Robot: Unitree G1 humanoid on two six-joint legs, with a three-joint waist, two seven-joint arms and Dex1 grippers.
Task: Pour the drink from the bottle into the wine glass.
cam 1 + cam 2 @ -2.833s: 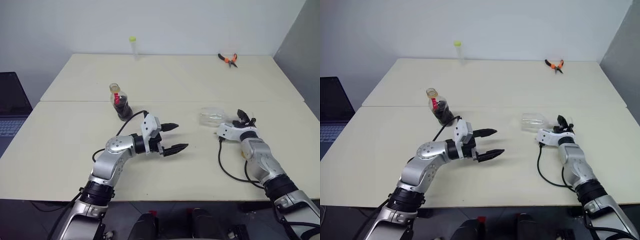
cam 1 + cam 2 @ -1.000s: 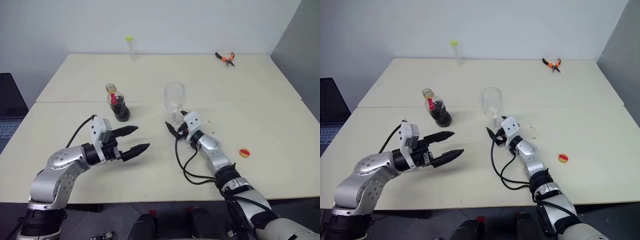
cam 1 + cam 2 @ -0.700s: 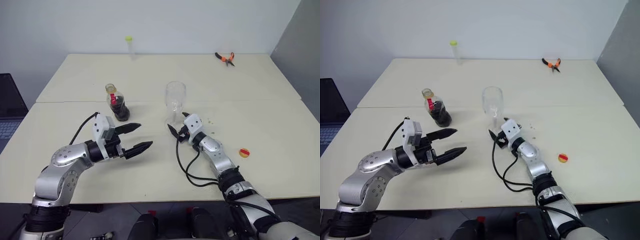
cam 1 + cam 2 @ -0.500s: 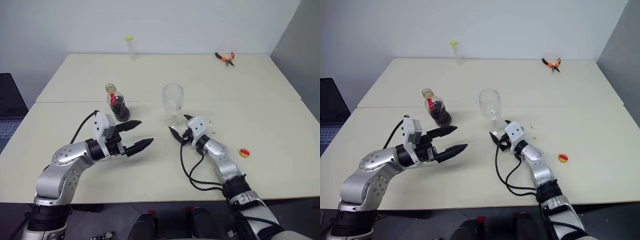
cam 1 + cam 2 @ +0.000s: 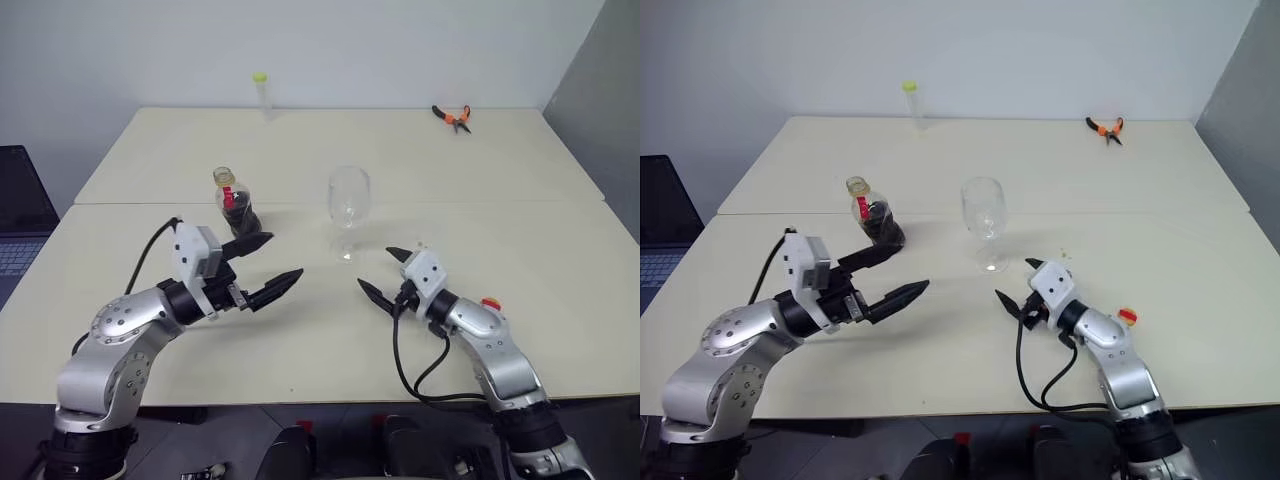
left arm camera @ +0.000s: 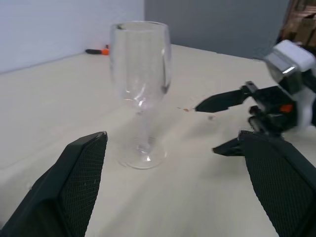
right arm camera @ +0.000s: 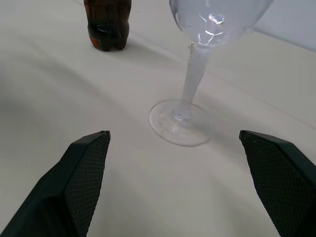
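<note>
Left gripper (image 5: 262, 266): fingers spread wide, empty — raised above the table (image 5: 300, 330), pointing level toward the wine glass.
Right gripper (image 5: 386, 273): fingers likewise apart, holding nothing; clear of the glass, on its near right side.
Wine glass (image 5: 348, 208): upright on its round foot between the two grippers, touched by neither; bowl clear and empty.
Bottle (image 5: 235, 206): upright on the table just beyond the left gripper's upper finger, left of the glass and apart from it; red label at the neck, mouth uncapped.
Drink (image 5: 243, 222): dark, nearly black — inside the bottle's lower body.
Small red-and-yellow cap (image 5: 491, 304): on the table, just behind the right forearm.
Slim clear tube (image 5: 263, 94): standing at the far edge, yellow-green cap on top.
Orange-handled pliers (image 5: 453, 116): lying at the far right corner.
Laptop (image 5: 22, 215): dark, past the table's left edge.
</note>
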